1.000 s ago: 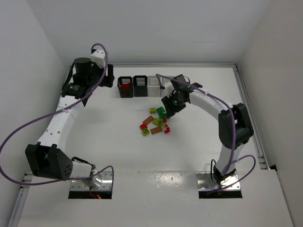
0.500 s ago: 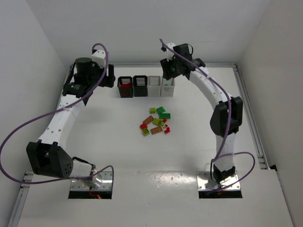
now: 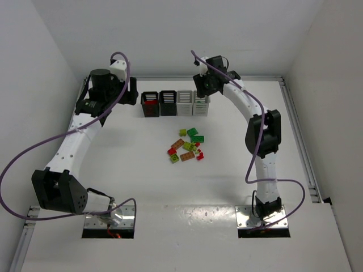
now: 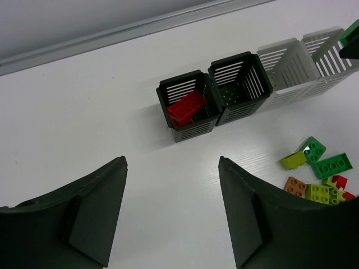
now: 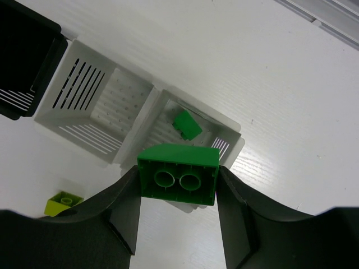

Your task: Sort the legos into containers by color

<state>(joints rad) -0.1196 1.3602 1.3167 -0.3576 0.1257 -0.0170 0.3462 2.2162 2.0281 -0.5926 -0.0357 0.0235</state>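
While your right gripper (image 5: pixel 178 189) is pinching a green brick (image 5: pixel 178 162) between its two matte black fingers, it is hanging above the white bin (image 5: pixel 231 133) at the right end of the row. The brick is showing you its hollow underside, glossy plastic with two round tubes inside a rectangular shell. A smaller green brick (image 5: pixel 187 124) is lying tilted on that bin's dotted floor. The neighbouring white bin (image 5: pixel 67 120) is showing slatted walls and a perforated base.

Your left gripper (image 4: pixel 173 163) is standing wide, with nothing between its broad, dark, curved fingers. It is looking down at a square black bin (image 4: pixel 193 131) with slotted sides, where a shiny red brick (image 4: pixel 188 107) is lying at an angle. The second black bin (image 4: pixel 251 84) is touching it on the right.

The loose bricks (image 3: pixel 187 146) are sitting in a tight cluster on the smooth white table (image 3: pixel 113 147), in front of the row: red, green, yellow-green and orange-tan studded blocks.

Your right arm (image 3: pixel 249 107) is rising from its base, bending at the elbow and reaching back and leftward to the bins. Your left arm (image 3: pixel 71 147) is folding up from its base and stretching along the left side, with its wrist sitting just left of the row.
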